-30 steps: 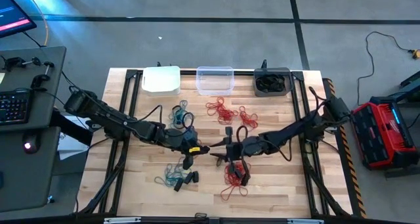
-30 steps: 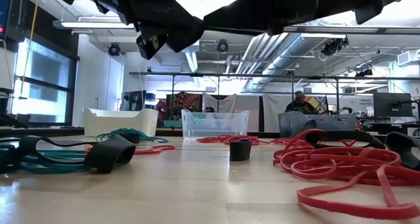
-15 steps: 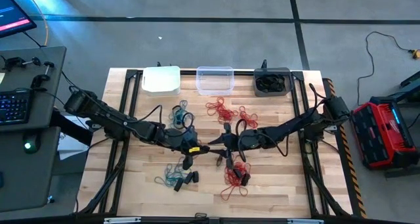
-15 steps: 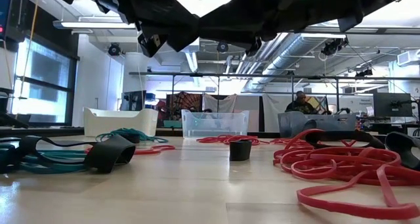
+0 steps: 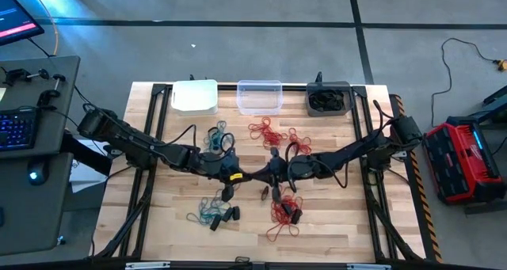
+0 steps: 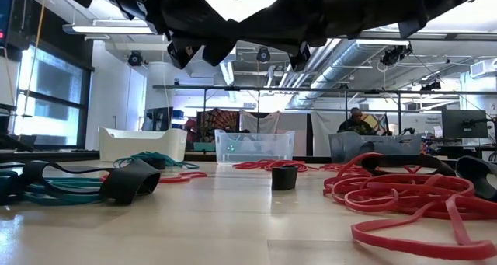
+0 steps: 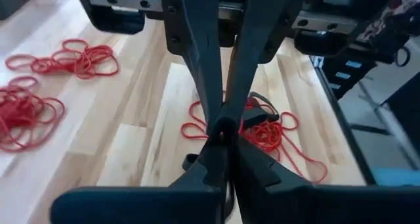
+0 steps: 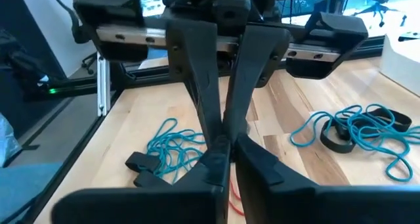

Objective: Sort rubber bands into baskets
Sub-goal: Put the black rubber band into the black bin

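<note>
Above the table's middle my left gripper [image 5: 254,177] and my right gripper [image 5: 265,176] meet tip to tip, both shut. A small black rubber band [image 7: 223,127] shows as a dark loop where the tips meet. Bunches of red rubber bands [image 5: 269,131] and teal ones [image 5: 218,137] lie on the wood, more red [image 5: 283,211] and teal [image 5: 207,214] nearer the front. The white basket [image 5: 195,96], the clear one [image 5: 260,96] and the dark grey one [image 5: 329,99] stand in a row at the far edge. My left gripper pinches the black band between its two fingertips [image 7: 211,159], coming level from the table's left; only a small loop of the band [image 7: 223,128] shows past them, lifted clear of the table. My right gripper pinches the same band's loop [image 7: 224,123] at its fingertips [image 8: 252,159], level from the table's right; which part of the band it has is hidden by the fingers.
Thick black bands lie on the table at the front left [image 5: 231,214] and stand in the low view [image 6: 283,177]. The dark grey basket holds black bands. A black frame [image 5: 360,135] runs along the table's sides. Bare wood lies at the front right.
My right gripper has gone toward the table's left, up to my left gripper's tips, has rolled about its own line, and has shut there. My left gripper has stayed where it was.
</note>
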### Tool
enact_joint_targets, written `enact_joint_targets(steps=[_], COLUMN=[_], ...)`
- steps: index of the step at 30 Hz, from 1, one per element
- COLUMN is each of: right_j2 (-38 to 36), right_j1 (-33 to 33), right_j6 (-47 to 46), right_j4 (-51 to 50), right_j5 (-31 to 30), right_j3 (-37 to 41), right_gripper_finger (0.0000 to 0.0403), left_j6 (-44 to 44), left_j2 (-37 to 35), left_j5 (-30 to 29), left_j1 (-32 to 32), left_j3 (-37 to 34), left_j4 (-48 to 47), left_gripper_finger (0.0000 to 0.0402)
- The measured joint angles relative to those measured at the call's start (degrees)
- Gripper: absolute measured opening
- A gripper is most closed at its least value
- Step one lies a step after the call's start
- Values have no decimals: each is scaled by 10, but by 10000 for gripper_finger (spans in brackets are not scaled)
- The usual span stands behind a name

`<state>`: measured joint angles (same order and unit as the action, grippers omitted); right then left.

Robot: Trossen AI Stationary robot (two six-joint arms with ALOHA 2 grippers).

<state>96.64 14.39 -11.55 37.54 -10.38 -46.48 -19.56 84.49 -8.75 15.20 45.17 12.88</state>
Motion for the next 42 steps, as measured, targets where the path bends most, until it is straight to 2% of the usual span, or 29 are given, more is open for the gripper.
enact_joint_targets(steps=[14, 17, 22, 29, 34, 39, 42], right_j2=[-5, -12, -23, -46, -94, -160, -201], right_j1=[-2, 0, 0, -3, -20, -62, -100], right_j6=[-15, -15, -18, -32, -32, -40, -47], right_j4=[-3, -17, -39, -116, -202, -320, -396], right_j5=[-29, -30, -31, -70, -111, -157, -180], right_j3=[-1, -1, -1, -1, -1, -1, -1], right_gripper_finger=[1, 1, 0, 0, 0, 0, 0], left_j6=[93, 94, 94, 98, 99, 117, 117], left_j2=[0, 0, 0, 0, 0, 0, 0], left_j5=[-67, -103, -122, -139, -139, -138, -118], left_j1=[9, 11, 13, 13, 13, 7, -6], left_j3=[0, -1, -13, -13, -13, -13, -13], left_j4=[-1, -13, -8, -9, -9, -5, -5], left_gripper_finger=[116, 128, 133, 134, 134, 134, 134])
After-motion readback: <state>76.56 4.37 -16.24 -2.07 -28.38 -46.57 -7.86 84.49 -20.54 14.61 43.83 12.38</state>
